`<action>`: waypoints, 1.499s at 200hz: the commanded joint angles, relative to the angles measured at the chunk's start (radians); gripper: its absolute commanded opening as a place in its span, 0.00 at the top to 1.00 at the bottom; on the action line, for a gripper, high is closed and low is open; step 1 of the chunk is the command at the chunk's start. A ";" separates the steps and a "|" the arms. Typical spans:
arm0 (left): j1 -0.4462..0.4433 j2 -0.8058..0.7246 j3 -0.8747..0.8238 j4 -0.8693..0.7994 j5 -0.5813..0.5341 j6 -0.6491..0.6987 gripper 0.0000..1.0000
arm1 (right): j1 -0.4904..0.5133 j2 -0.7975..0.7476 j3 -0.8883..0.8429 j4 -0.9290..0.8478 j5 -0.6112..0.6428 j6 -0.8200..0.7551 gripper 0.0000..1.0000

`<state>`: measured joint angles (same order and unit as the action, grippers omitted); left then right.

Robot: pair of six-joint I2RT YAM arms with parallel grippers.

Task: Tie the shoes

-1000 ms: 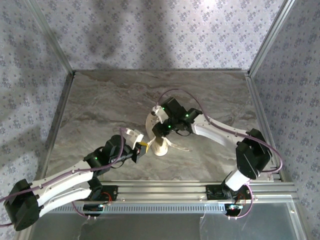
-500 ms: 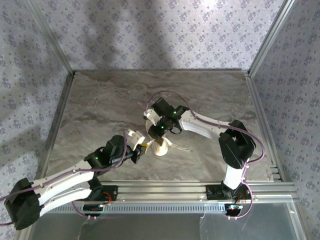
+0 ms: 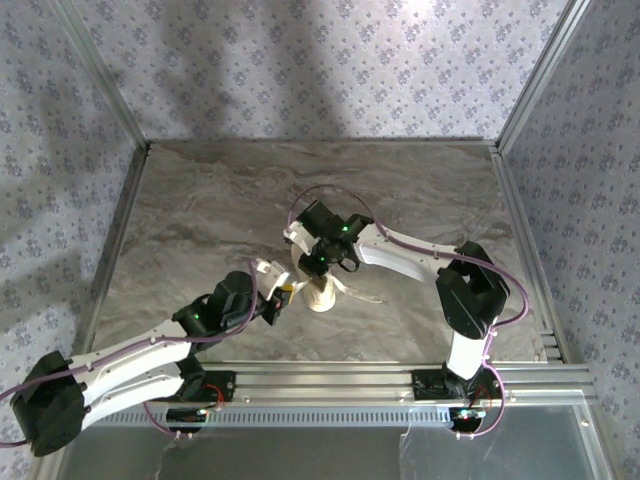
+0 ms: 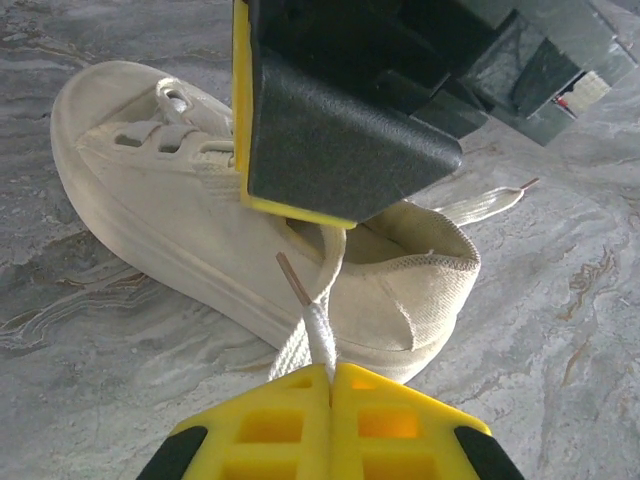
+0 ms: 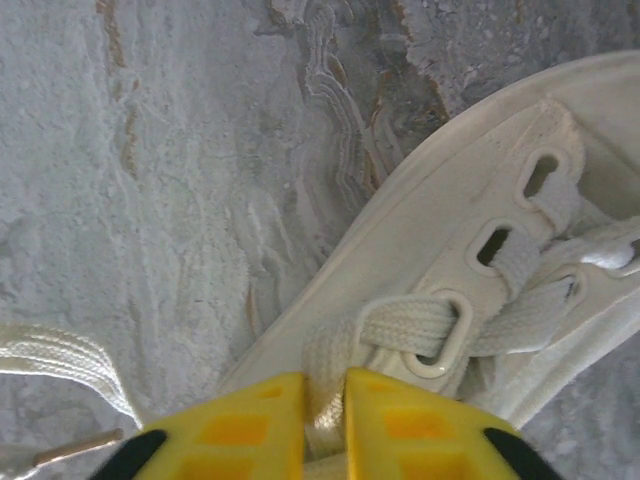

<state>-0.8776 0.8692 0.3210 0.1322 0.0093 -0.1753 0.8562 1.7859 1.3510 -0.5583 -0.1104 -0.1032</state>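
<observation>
Judging by how things lie, the tying is barely begun. The sneaker (image 4: 190,230) rests on the tabletop (image 3: 220,200), just ahead of the left tool (image 4: 330,378) and directly below the right tool (image 5: 325,400). Its lacing runs through the eyelets (image 5: 452,335), with no knot or bow to be seen. What is nearly done is the grasping. The left tool is closed tight on a lace end (image 4: 316,325), whose brown tip pokes out just past its pads. The right tool is closing on a flat lace strand (image 5: 400,325) where it leaves an eyelet at the sneaker's side. Crossing the strands, forming loops and drawing them snug all appear left to do. Much is hidden. In the left wrist view the right tool's black body covers the tongue and upper lacing, and from above that arm covers most of the sneaker, so I cannot tell whether the strands have been crossed once. The lace (image 5: 60,358) held up by the left tool shows to the left of the right tool and is cut off by the frame edge. Another flat end (image 4: 490,200) trails beyond the heel, well past the left tool, and where it starts is out of sight.
</observation>
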 commanded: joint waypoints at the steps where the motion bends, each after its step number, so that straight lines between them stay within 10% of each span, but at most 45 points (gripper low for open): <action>1: -0.003 0.020 0.005 0.064 -0.012 0.034 1.00 | -0.001 -0.022 0.002 -0.011 0.047 -0.007 0.91; 300: 0.121 0.383 0.167 0.295 0.056 0.133 1.00 | -0.134 -0.043 0.038 -0.036 -0.274 0.028 1.00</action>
<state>-0.7677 1.2587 0.4744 0.3706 0.0841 -0.0242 0.7292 1.7447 1.3735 -0.5728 -0.3359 -0.0937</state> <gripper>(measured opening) 0.045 0.045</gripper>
